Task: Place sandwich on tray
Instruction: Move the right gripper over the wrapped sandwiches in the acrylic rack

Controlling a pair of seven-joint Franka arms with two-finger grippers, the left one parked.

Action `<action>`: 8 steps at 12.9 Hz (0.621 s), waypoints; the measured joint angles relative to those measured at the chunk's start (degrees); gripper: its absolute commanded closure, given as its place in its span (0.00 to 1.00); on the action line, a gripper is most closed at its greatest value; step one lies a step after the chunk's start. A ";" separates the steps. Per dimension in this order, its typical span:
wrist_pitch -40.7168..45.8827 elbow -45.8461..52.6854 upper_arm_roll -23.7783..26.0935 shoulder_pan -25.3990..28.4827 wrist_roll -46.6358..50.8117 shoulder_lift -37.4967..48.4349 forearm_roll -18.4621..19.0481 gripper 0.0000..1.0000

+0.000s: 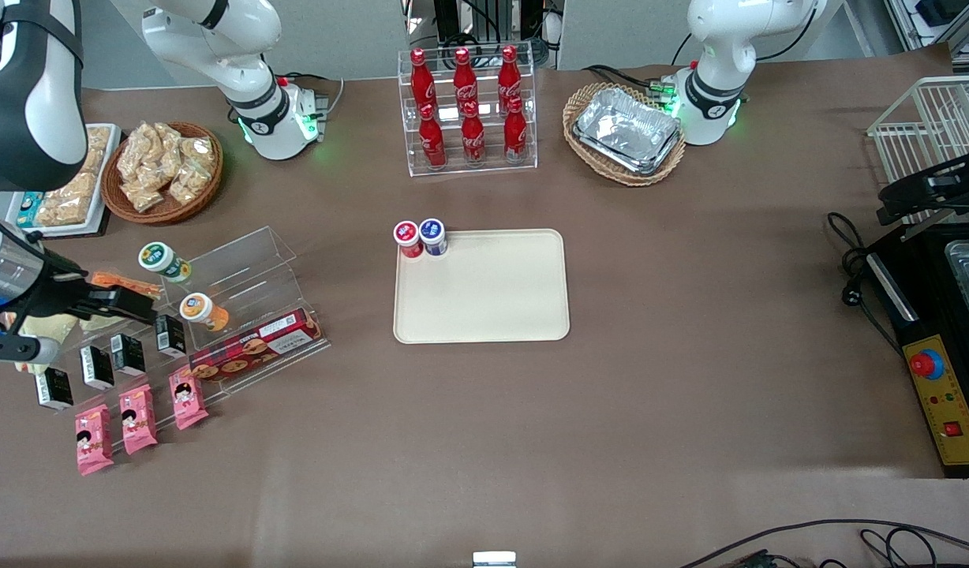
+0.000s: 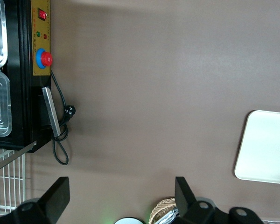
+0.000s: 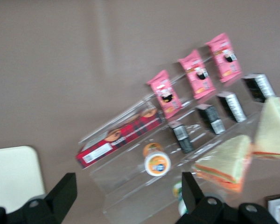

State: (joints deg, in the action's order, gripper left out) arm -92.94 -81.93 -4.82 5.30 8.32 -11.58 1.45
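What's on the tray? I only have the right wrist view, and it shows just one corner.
Observer: A red-lidded jar and a blue-lidded jar stand side by side at the tray's corner farthest from the front camera, on the working arm's side. The rest of the tray is bare.
Operator: And where is my gripper over the table?
Observer: The gripper, open and holding nothing, hovers above the clear rack at its end toward the tray. From the front, the arm partly covers the sandwiches.
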 measured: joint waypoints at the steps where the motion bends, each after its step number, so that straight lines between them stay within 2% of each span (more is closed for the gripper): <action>1: 0.36 0.01 -0.02 -0.02 0.02 0.54 1.80 0.00; 5: 2.70 0.00 -2.76 -0.64 0.29 2.44 2.58 0.00; 8: 2.70 -0.12 -6.83 -4.49 -1.08 2.42 -1.32 0.00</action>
State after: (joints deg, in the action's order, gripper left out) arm -90.24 -82.04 -11.65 0.80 7.24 -9.17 0.12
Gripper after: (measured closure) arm 0.000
